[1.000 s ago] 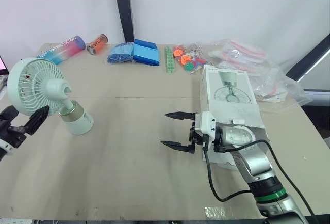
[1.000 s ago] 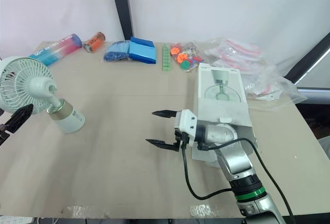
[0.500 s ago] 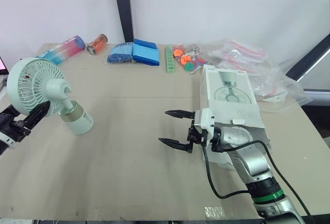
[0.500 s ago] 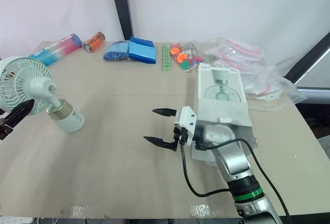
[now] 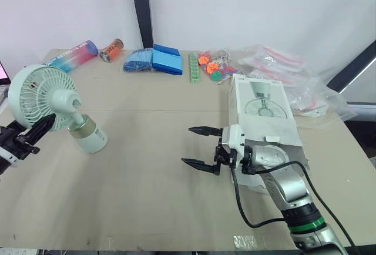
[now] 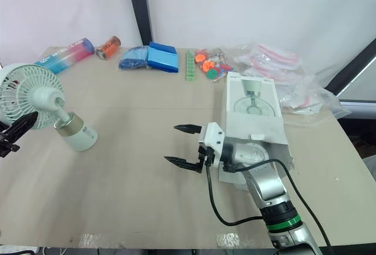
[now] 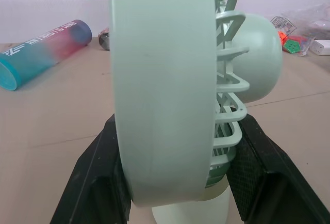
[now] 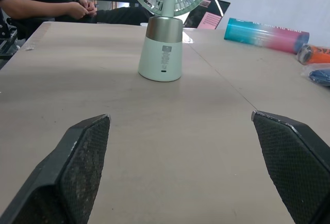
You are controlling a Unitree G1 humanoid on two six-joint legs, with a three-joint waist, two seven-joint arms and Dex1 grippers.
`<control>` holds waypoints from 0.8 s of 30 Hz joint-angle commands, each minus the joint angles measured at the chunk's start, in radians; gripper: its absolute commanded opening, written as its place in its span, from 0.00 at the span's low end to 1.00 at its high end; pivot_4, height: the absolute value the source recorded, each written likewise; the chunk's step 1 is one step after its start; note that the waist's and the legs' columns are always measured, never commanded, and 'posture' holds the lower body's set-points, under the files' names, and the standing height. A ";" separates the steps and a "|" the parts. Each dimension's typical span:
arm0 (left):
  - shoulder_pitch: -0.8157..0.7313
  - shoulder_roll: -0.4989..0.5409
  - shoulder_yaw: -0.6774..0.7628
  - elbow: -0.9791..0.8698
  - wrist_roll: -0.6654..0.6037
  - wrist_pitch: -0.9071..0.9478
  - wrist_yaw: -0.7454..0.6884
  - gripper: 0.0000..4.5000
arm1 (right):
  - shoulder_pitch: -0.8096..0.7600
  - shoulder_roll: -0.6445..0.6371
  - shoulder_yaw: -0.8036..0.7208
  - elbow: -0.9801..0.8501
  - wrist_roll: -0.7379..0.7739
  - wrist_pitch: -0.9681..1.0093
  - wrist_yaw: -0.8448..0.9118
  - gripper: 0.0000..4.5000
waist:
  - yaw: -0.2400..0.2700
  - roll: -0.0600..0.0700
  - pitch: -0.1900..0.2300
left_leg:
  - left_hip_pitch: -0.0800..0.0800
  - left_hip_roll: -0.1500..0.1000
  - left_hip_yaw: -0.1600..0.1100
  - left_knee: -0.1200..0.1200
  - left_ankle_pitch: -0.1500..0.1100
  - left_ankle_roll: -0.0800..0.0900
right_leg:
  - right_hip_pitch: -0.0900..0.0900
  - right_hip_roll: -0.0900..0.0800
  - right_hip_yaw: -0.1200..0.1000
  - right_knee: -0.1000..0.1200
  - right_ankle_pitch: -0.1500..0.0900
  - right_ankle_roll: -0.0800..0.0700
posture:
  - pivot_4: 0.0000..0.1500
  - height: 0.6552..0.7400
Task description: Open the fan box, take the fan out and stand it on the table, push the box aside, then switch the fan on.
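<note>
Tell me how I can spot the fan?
Look at the big tan table, then its left edge. The fan stands there: pale green, with a round caged head on a gold-ringed base, unlike the pink-and-blue tube lying behind it.

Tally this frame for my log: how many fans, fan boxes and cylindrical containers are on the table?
pale green desk fan: 1
white cardboard fan box: 1
cylindrical containers: 2 (pink-to-teal tube, small orange can)
total: 4
</note>
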 commanded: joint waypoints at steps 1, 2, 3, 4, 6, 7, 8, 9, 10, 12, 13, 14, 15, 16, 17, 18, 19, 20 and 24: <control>-0.055 -0.005 -0.026 -0.053 -0.003 -0.028 0.019 0.42 | -0.022 0.003 -0.009 -0.067 0.007 0.013 -0.013 1.00 | 0.001 0.000 0.000 | 0.000 0.000 0.000 0.000 0.000 0.000 | 0.000 0.000 0.000 0.000 0.000 0.000 | 1.00 1.00; -0.068 -0.011 -0.036 -0.071 -0.011 -0.022 0.027 0.42 | -0.029 0.006 -0.007 -0.075 0.010 0.028 -0.021 1.00 | 0.003 0.000 0.000 | 0.000 0.000 0.000 0.000 0.000 0.000 | 0.000 0.000 0.000 0.000 0.000 0.000 | 1.00 1.00; -0.088 -0.017 -0.066 -0.103 -0.017 -0.016 0.038 0.42 | -0.045 0.016 -0.005 -0.088 0.014 0.056 -0.040 1.00 | 0.003 0.000 0.000 | 0.000 0.000 -0.001 0.000 0.000 0.000 | 0.000 0.000 0.000 0.000 0.000 0.000 | 1.00 1.00; -0.104 -0.020 -0.095 -0.131 -0.016 -0.013 0.044 0.42 | -0.058 0.026 -0.005 -0.099 0.019 0.082 -0.058 1.00 | 0.003 -0.002 0.000 | -0.001 0.000 -0.001 0.000 0.000 0.000 | 0.000 0.000 0.000 0.000 0.000 0.000 | 1.00 1.00; -0.148 -0.035 -0.153 -0.180 -0.019 -0.003 0.074 0.42 | -0.085 0.044 -0.003 -0.121 0.026 0.143 -0.097 1.00 | 0.003 -0.003 0.001 | -0.002 0.000 -0.001 0.001 0.000 0.000 | -0.001 0.000 0.000 0.000 0.001 0.000 | 1.00 1.00; -0.168 -0.044 -0.174 -0.196 -0.018 0.000 0.087 0.42 | -0.095 0.049 -0.002 -0.129 0.024 0.165 -0.111 1.00 | 0.003 -0.004 0.001 | -0.003 0.000 -0.001 0.001 0.000 0.000 | -0.002 0.000 0.000 0.000 0.002 0.000 | 1.00 1.00; -0.195 -0.054 -0.211 -0.222 -0.019 0.008 0.101 0.42 | -0.109 0.056 0.002 -0.140 0.016 0.194 -0.132 1.00 | 0.003 -0.004 0.001 | -0.003 0.000 -0.002 0.001 0.000 -0.001 | -0.002 0.000 -0.001 0.000 0.002 0.000 | 1.00 1.00; -0.215 -0.061 -0.241 -0.242 -0.019 0.015 0.112 0.42 | -0.121 0.062 0.006 -0.150 0.009 0.222 -0.152 1.00 | 0.002 -0.004 0.001 | -0.004 0.000 -0.002 0.001 0.000 -0.001 | -0.003 0.000 -0.001 0.000 0.002 0.000 | 1.00 1.00; -0.239 -0.074 -0.282 -0.264 -0.024 0.025 0.121 0.42 | -0.136 0.073 0.009 -0.165 0.003 0.261 -0.184 1.00 | 0.002 -0.004 0.001 | -0.004 0.000 -0.002 0.001 0.000 -0.001 | -0.003 0.000 -0.001 0.000 0.003 0.000 | 1.00 1.00; -0.271 -0.096 -0.346 -0.294 -0.027 0.042 0.134 0.42 | -0.156 0.091 0.013 -0.195 -0.001 0.333 -0.240 1.00 | 0.002 -0.004 0.001 | -0.004 0.000 -0.001 0.000 0.000 -0.001 | -0.003 0.000 -0.001 0.000 0.003 0.000 | 1.00 1.00; -0.281 -0.106 -0.361 -0.301 -0.035 0.050 0.141 0.42 | -0.161 0.096 0.014 -0.208 -0.002 0.361 -0.260 1.00 | 0.001 -0.004 0.001 | -0.004 0.000 -0.001 0.000 0.000 -0.001 | -0.003 0.000 -0.001 0.000 0.003 0.000 | 1.00 1.00; -0.289 -0.115 -0.381 -0.307 -0.039 0.056 0.145 0.42 | -0.165 0.102 0.015 -0.226 -0.002 0.400 -0.285 1.00 | -0.001 -0.004 0.001 | -0.004 0.000 -0.001 0.000 0.000 -0.001 | -0.003 0.000 -0.001 0.000 0.003 0.000 | 1.00 1.00; -0.294 -0.121 -0.393 -0.311 -0.042 0.060 0.147 0.42 | -0.167 0.105 0.017 -0.240 -0.001 0.428 -0.303 1.00 | -0.001 -0.004 0.001 | -0.004 0.000 0.000 0.000 0.000 -0.001 | -0.004 0.000 0.000 0.000 0.003 -0.001 | 1.00 1.00; -0.298 -0.128 -0.413 -0.315 -0.039 0.063 0.145 0.42 | -0.169 0.111 0.018 -0.255 -0.001 0.458 -0.324 1.00 | -0.002 -0.004 0.001 | -0.004 0.000 0.000 0.000 0.000 -0.001 | -0.004 0.000 0.000 0.000 0.003 -0.001 | 1.00 1.00; -0.298 -0.139 -0.436 -0.321 -0.037 0.067 0.146 0.42 | -0.171 0.117 0.021 -0.270 -0.005 0.487 -0.349 1.00 | -0.002 -0.004 0.001 | -0.004 0.000 0.000 0.000 0.000 -0.002 | -0.004 0.000 0.000 0.000 0.003 -0.001 | 1.00 1.00; -0.295 -0.148 -0.455 -0.327 -0.037 0.071 0.147 0.42 | -0.172 0.122 0.025 -0.282 -0.011 0.508 -0.371 1.00 | -0.002 -0.004 0.001 | -0.004 0.000 0.000 0.000 0.000 -0.002 | -0.004 0.000 0.000 0.000 0.003 -0.001 | 1.00 1.00; -0.294 -0.154 -0.467 -0.331 -0.038 0.073 0.149 0.42 | -0.173 0.125 0.027 -0.291 -0.015 0.526 -0.386 1.00 | -0.001 -0.004 0.001 | -0.004 0.000 -0.001 0.000 0.000 -0.002 | -0.004 0.000 0.000 0.001 0.003 -0.001 | 1.00 1.00; -0.289 -0.159 -0.484 -0.337 -0.033 0.074 0.148 0.42 | -0.173 0.132 0.029 -0.300 -0.022 0.548 -0.411 1.00 | -0.001 -0.004 0.001 | -0.004 0.000 -0.001 0.001 0.000 -0.002 | -0.004 0.000 0.000 0.001 0.003 -0.001 | 1.00 1.00; -0.293 -0.190 -0.520 -0.334 -0.026 0.073 0.162 0.42 | -0.171 0.163 0.030 -0.331 -0.035 0.625 -0.490 1.00 | -0.001 -0.004 0.001 | -0.004 -0.001 -0.001 0.001 0.000 -0.002 | -0.004 0.000 0.000 0.001 0.003 -0.001 | 1.00 1.00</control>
